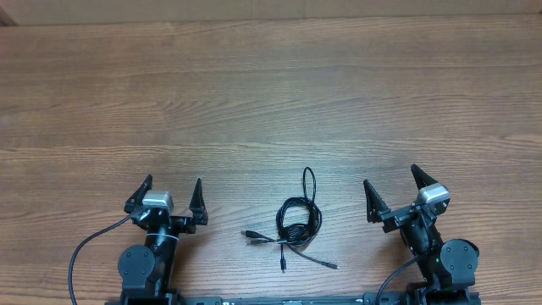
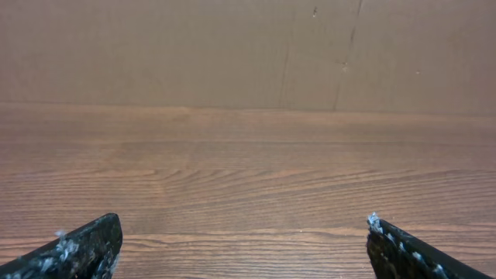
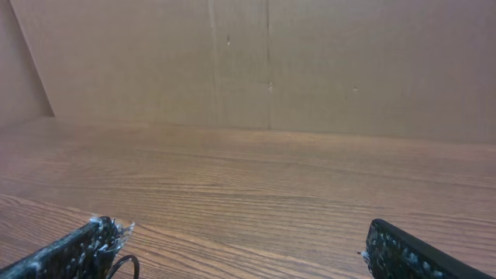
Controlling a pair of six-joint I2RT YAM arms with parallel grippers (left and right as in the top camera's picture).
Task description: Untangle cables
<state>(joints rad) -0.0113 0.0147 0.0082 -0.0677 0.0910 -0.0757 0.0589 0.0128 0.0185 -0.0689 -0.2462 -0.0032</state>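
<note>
The cables [image 1: 296,222] lie as a small black tangle of thin cords on the wooden table, between the two arms near the front edge. One loop reaches up toward the table's middle, and loose ends with small plugs trail to the lower left and lower right. My left gripper [image 1: 173,193] is open and empty, to the left of the tangle. My right gripper [image 1: 394,182] is open and empty, to the right of it. In the right wrist view a bit of a cable loop [image 3: 128,263] shows by the left finger. The left wrist view shows only bare wood between the fingers [image 2: 244,240].
The wooden table [image 1: 271,102] stretches far beyond the arms. A brown cardboard wall [image 3: 310,62] stands at the table's far edge. A thicker black arm cable [image 1: 85,250] curves beside the left arm base.
</note>
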